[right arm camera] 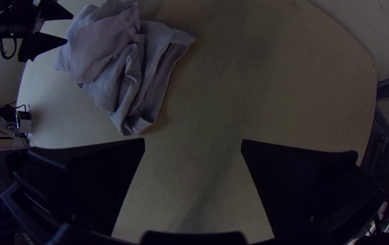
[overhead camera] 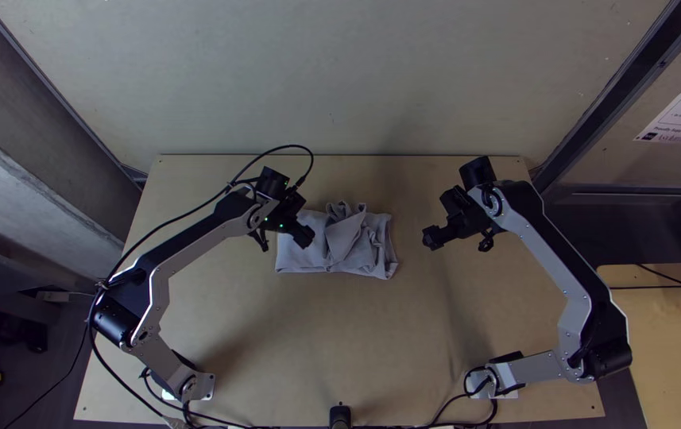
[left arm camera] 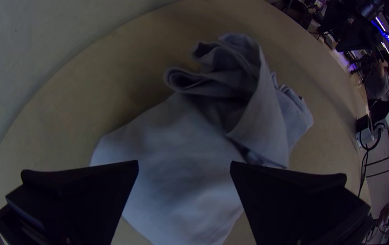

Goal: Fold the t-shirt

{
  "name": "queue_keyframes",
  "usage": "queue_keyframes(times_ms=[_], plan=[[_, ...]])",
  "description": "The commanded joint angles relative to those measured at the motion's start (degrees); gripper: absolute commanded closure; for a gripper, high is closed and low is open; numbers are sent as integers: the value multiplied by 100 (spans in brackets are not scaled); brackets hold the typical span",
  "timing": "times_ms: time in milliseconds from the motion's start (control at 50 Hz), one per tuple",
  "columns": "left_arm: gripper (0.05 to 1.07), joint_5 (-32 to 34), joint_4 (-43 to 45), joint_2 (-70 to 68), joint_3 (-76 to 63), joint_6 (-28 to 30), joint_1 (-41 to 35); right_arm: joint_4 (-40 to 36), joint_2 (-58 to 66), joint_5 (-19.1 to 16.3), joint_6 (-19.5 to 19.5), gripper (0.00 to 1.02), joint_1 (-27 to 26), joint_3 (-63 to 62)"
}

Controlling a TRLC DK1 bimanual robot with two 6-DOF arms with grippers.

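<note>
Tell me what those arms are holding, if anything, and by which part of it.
Nothing is held. The left hand is open over the flatter side of the shirt, and the right hand is open, off to one side.

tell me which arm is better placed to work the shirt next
Left, I'd judge: the left end effector is open over the flatter side of the t-shirt, while the right end effector, also open, is off to the side over the table
</note>
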Motion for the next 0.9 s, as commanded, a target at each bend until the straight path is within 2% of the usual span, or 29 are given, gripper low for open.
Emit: queue_keyframes(times_ms=[0,440,880], plan=[[10,-9,113,-85,61,-201,-251,-16,-198,-16,36,5,30,-197],[10,-193,579,670,395,-254,-1016,-16,-418,-16,-35,5,-164,-249],[10,-114,966,1022,1397,-421,-1614,-16,-523,-7,-123,5,-401,-284]])
